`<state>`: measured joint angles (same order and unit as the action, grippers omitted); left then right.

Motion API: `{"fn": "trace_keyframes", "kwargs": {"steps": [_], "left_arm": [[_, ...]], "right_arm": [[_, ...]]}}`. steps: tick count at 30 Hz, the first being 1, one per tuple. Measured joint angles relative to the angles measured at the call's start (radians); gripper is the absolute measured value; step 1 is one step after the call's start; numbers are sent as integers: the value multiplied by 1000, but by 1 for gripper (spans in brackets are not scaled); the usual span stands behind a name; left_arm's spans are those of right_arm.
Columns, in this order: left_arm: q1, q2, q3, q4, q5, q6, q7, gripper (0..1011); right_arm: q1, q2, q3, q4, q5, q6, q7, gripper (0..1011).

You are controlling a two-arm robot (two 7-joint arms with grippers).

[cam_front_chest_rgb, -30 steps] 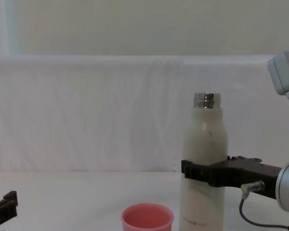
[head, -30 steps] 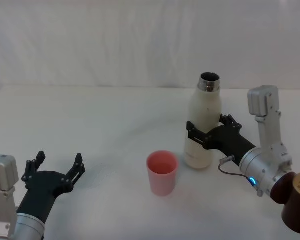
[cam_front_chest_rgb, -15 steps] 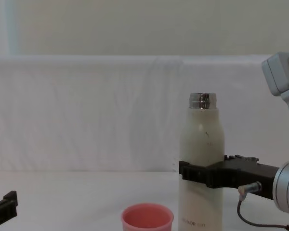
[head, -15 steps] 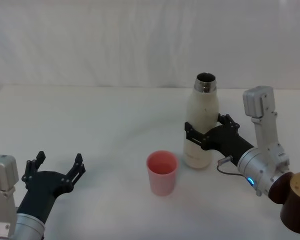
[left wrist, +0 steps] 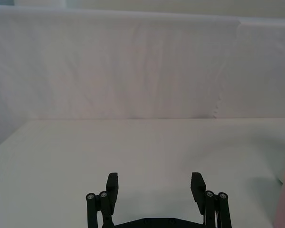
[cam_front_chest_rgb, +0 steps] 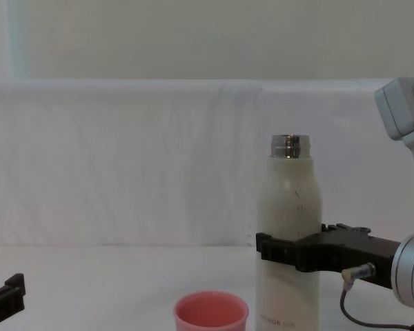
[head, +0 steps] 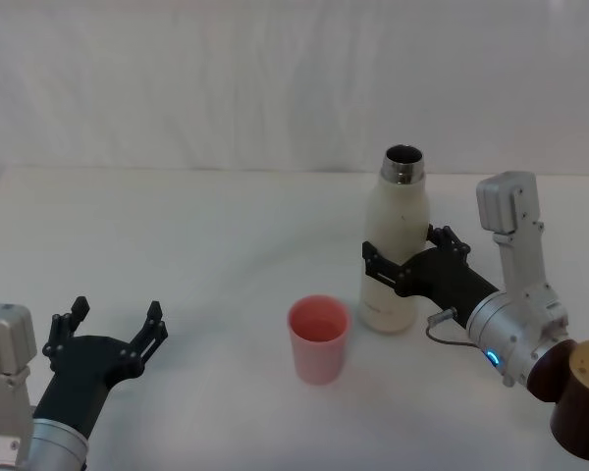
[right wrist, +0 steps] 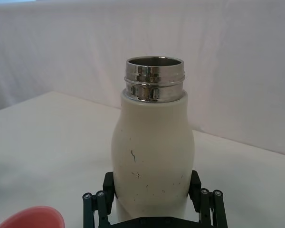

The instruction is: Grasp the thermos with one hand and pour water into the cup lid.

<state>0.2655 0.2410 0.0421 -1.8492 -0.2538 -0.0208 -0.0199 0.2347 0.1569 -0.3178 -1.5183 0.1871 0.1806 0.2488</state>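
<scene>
Jaws of the right gripper [head: 388, 270], seen from the head, are closed round the middle of the bottle [head: 394, 245], which stands upright toward the counter's [head: 177, 245] right side with the pink cup [head: 318, 339] just beside it, nearer the front edge; the left gripper [head: 106, 339] rests parked at the front left corner with its jaws spread wide on nothing. From the left wrist, those jaws stand well apart over bare counter, with the cup's rim at the edge. From the right wrist, the jaws press both flanks of the bottle below its shoulders, the steel neck open on top. From the chest, the clamp sits about midway up the tall bottle, the cup close to its left. The hold being about midway up, I judge the bottle could swing or slip when tipped; with the cup so close and small, the stream might overshoot, or the bottle's base might knock the cup over.
</scene>
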Motion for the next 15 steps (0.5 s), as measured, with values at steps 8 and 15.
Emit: {"fn": "trace_keyframes", "kwargs": {"steps": [8,15], "left_arm": [[0,0,0,0,0,0,0,1001],[0,0,0,0,0,0,0,1001]], "right_arm": [[-1,6,-4,0,5,-5,-1,951],[-2,11,-8,1,8,-6,-2,951]]}}
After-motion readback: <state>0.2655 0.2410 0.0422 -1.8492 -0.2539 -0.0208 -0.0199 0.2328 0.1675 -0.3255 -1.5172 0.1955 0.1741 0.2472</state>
